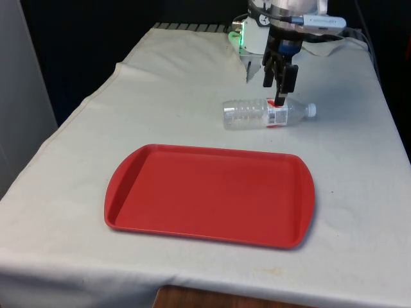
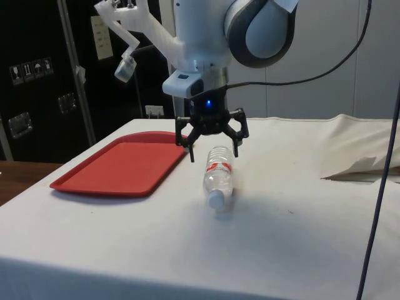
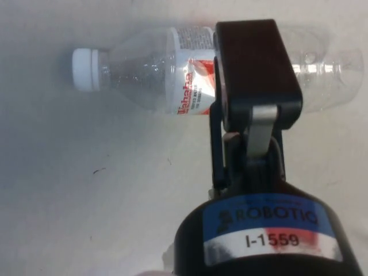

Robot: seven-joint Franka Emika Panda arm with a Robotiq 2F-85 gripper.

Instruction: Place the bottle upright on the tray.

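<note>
The gripper (image 2: 211, 145) hangs with its black jaws spread wide, straddling a clear ribbed plastic bottle (image 2: 217, 175) that lies on its side on the white cloth (image 1: 192, 83) just beneath them. The bottle's white cap (image 3: 86, 69) points away from the smooth red tray (image 1: 209, 194), which sits near.

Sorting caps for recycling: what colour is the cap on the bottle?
White. The bottle lies on its side, and its cap shows best in the wrist view.
</note>
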